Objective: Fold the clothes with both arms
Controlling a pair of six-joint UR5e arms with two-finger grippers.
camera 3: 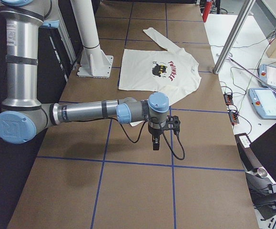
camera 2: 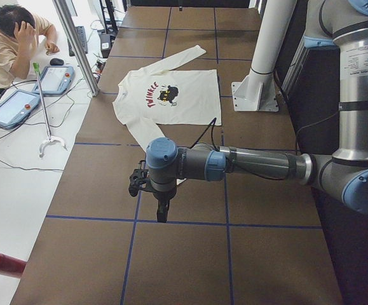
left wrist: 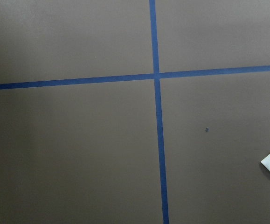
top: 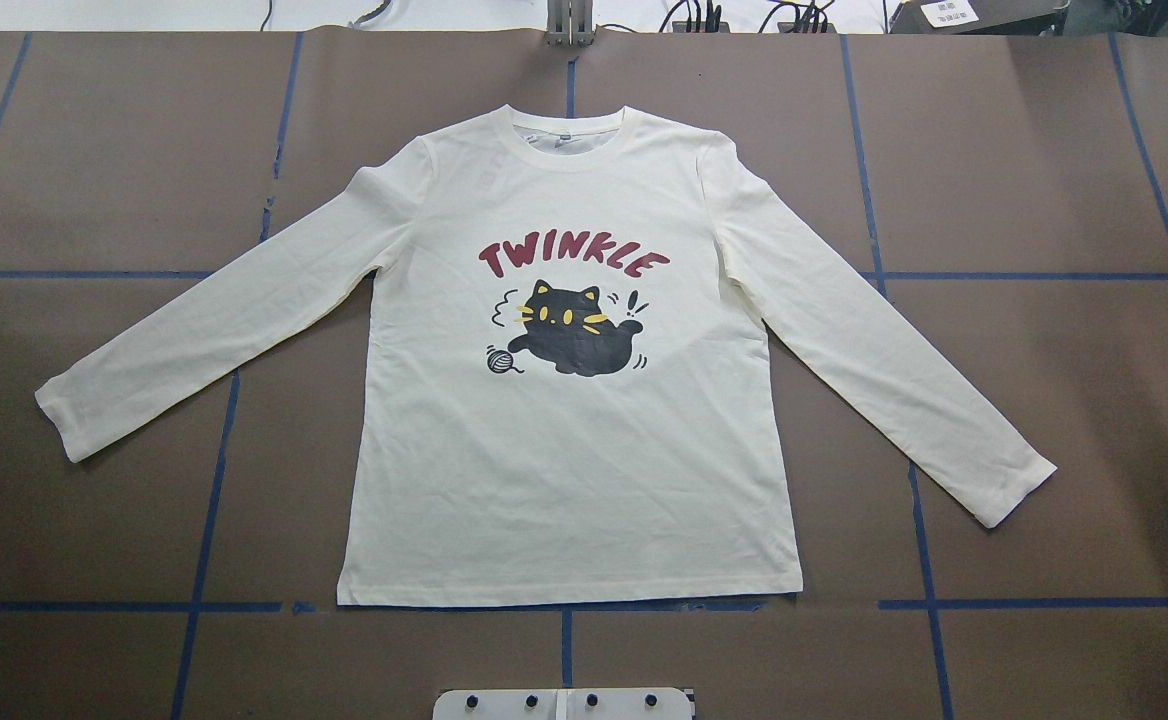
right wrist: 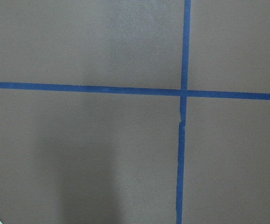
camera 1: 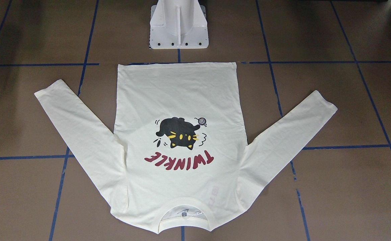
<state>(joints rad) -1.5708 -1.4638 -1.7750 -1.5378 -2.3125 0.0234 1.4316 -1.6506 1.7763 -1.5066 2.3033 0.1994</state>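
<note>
The shirt (top: 564, 450) is laid flat, print up, mid-frame on the bench (top: 1044, 150), sleeves spread out (probably so each cuff can be reached from its own side). The left tool (camera 2: 162, 213) and right tool (camera 3: 155, 144) are cut off from the overhead view, so wide or narrow can't be told from the side shots.

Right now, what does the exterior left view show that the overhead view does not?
Only exterior left: the left arm, its pincer hanging above the table, off the shirt, and a seated person. Only overhead: both sleeves spread whole. Both: the shirt flat, print up, unfolded.
</note>
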